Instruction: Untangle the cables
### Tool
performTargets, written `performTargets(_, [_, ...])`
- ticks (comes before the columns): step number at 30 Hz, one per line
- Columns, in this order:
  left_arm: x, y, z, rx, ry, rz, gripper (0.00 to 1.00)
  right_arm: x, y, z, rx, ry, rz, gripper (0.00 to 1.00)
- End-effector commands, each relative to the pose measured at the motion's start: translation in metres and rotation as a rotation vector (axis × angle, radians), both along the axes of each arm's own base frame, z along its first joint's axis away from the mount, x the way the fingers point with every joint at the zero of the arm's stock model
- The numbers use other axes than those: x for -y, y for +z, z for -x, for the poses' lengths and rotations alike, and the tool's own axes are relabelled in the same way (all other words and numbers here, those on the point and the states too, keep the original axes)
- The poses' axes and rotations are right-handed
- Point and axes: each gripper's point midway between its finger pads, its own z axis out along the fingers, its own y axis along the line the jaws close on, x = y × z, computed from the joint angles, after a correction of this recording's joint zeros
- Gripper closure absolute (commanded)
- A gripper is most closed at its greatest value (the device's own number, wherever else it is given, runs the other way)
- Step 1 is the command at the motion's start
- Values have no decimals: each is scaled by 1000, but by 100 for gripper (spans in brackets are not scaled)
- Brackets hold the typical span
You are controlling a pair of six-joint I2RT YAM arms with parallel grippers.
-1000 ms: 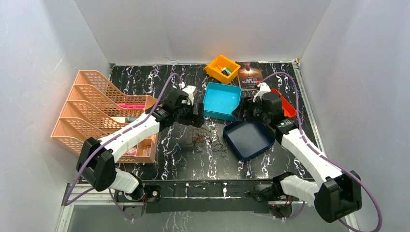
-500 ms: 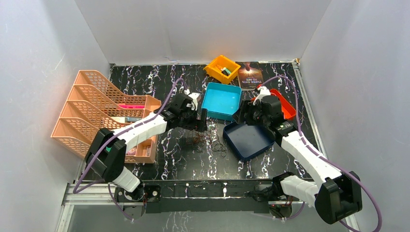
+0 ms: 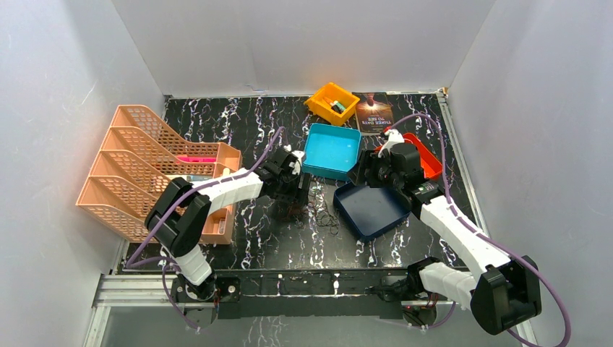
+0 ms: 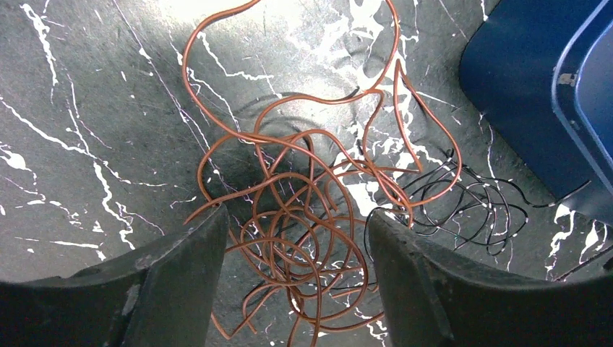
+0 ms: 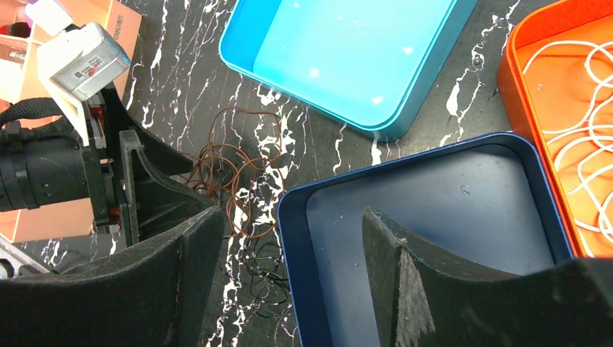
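Observation:
The cables lie as a clump on the black marbled table [image 3: 246, 224]. The reddish-brown cable [image 4: 303, 188] is a loopy tangle, and the thin black cable [image 4: 463, 202] overlaps its right side. Both also show in the top view [image 3: 311, 210] and the right wrist view [image 5: 231, 163]. My left gripper [image 4: 296, 217] is open, low over the clump, with a finger on each side of the brown loops. My right gripper [image 5: 289, 213] is open and empty above the far-left rim of the dark blue tray [image 5: 303, 289]. White cable [image 5: 585, 108] lies in the orange-red tray [image 5: 520, 101].
A cyan tray [image 3: 332, 150] stands just behind the clump and the dark blue tray [image 3: 372, 208] to its right. A yellow-orange bin [image 3: 332, 102] and a book [image 3: 373, 112] are at the back. A peach file organizer [image 3: 155, 166] fills the left side.
My left gripper has moved right and down, from beside the cyan tray onto the cable clump. My right gripper shifted slightly, then stayed still.

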Motion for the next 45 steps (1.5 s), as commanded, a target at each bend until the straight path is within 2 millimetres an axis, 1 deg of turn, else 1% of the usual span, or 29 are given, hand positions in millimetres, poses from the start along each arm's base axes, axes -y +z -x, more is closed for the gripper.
performTargets(1, [0,9,-6,36,2,-24,36,-4,14,-6,57,5,-30,22])
performTargets(7, [-12,9,-12,65,34,-83,66,-4,15,-6,58,2,-30,22])
performTargets(13, [-27,17,-19,117,59,-149,84,-2,14,-4,57,-4,-26,22])
performTargets(15, [-29,22,-22,135,57,-157,91,-8,17,-2,74,39,-39,22])
performTargets(18, [-28,28,-24,151,45,-151,100,-27,27,6,110,181,-82,22])
performTargets(20, [-30,30,-26,160,48,-156,100,-38,29,11,105,250,-98,23])
performTargets(23, [-36,29,-26,164,63,-180,100,-54,23,17,80,296,-88,24])
performTargets(26, [-43,25,-24,159,91,-200,100,-65,11,24,40,291,-70,25])
performTargets(30, [-54,19,-19,148,146,-214,100,-83,-4,40,9,328,-62,26])
performTargets(33, [-59,13,-13,129,178,-215,100,-95,-19,52,-15,364,-34,25])
performTargets(38, [-58,10,-10,114,185,-199,100,-114,-49,65,-52,452,18,25])
performTargets(42, [-58,10,-9,114,181,-201,100,-123,-72,67,-64,471,82,25])
performTargets(45, [-59,11,-9,119,179,-202,100,-123,-85,65,-75,456,107,25])
